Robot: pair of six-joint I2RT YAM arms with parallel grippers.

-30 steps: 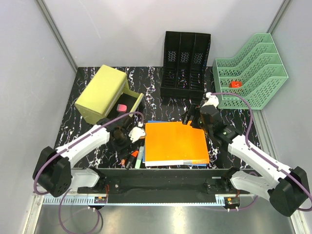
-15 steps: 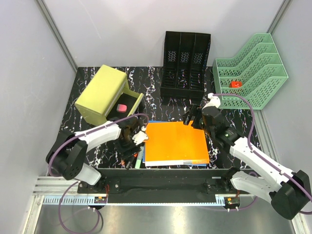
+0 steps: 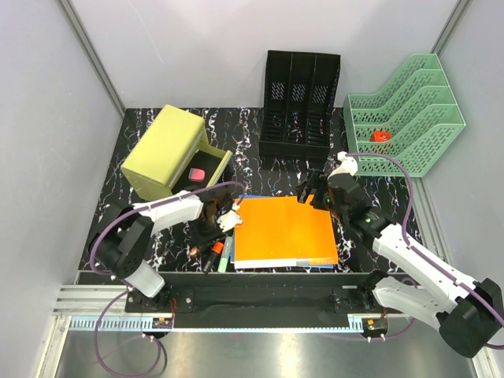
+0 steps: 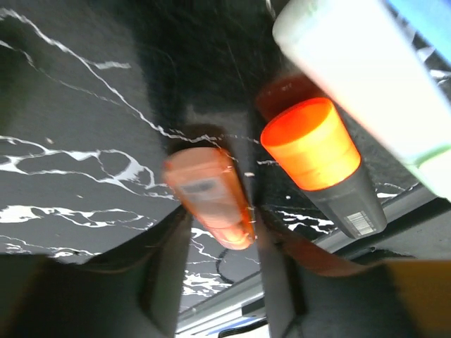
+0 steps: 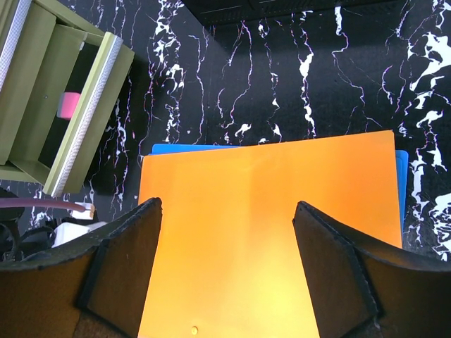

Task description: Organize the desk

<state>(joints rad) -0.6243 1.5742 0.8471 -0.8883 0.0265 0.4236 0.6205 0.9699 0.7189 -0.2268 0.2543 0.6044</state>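
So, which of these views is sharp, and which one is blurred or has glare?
Left wrist view: blurred and very close, so the small orange item and the orange-capped marker look soft. Right wrist view: sharp, with a pale sheen across the orange folder. Top external view: sharp, with the desk evenly lit.

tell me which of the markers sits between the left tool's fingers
The short all-orange marker lies between the fingers of the left tool. The dark marker with an orange cap and the pale marker lie outside them.
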